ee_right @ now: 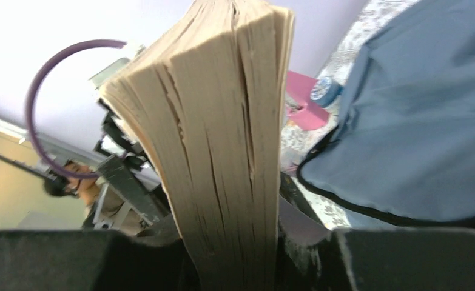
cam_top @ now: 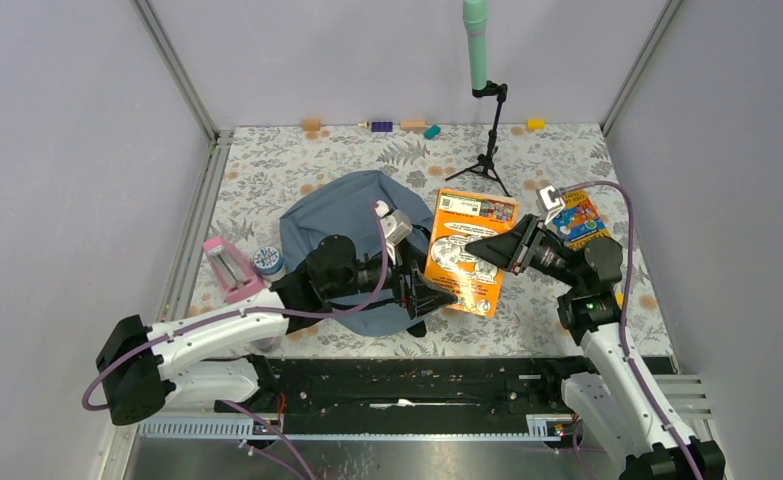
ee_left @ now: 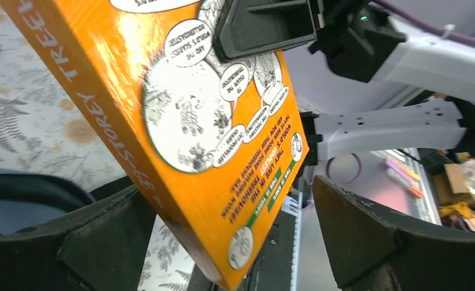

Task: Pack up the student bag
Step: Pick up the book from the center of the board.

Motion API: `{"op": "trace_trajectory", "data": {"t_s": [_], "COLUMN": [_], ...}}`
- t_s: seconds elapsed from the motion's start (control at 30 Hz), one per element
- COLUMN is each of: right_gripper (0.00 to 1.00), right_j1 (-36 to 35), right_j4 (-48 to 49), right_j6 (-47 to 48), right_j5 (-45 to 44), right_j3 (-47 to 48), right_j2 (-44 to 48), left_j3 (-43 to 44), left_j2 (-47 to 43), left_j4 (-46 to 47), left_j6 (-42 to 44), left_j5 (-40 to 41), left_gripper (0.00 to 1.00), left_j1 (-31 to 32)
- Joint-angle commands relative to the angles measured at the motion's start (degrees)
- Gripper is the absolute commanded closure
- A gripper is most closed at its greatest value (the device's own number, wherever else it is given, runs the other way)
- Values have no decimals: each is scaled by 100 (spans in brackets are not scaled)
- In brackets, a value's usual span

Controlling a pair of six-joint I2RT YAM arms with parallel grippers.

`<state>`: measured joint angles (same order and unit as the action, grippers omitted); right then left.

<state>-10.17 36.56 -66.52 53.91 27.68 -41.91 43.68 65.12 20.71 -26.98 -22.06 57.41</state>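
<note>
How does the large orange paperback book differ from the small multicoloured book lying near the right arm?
The large orange paperback book is clamped by the right gripper and tilted; the small multicoloured book lies flat on the table, with no gripper on it. The orange one is clearly bigger. Both have illustrated covers.

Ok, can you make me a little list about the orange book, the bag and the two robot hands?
orange book: held up off the table, tilted, beside the bag
right gripper: shut on the orange book's edge
left gripper: open, jaws on either side of the book's lower corner
student bag: lying on the flowery table, book not in it yet
nearby: pink item, small colourful book
</note>
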Motion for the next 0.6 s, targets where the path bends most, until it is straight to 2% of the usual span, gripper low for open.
{"op": "trace_trajectory", "data": {"t_s": [0.0, 0.2, 0.43, 0.57], "right_gripper": [100, 100, 100, 100], "right_j1": [-31, -28, -28, -28], "right_j4": [-1937, -3248, -3578, -3914], "right_j6": [1414, 2101, 2254, 2350], "right_j5": [-760, -1362, -1547, -1791], "right_j3": [631, 925, 1001, 1073], "right_j2": [275, 328, 383, 403], "left_j3": [-45, -529, -577, -494], "left_j2": [-424, -821, -846, -644], "left_j4": [-555, -966, -2039, -2557], "left_j6": [577, 722, 824, 891], "left_j5": [712, 1421, 2945, 3459], "left_gripper": [1, 1, 1, 1], "left_j1": [-31, -160, -369, -509]}}
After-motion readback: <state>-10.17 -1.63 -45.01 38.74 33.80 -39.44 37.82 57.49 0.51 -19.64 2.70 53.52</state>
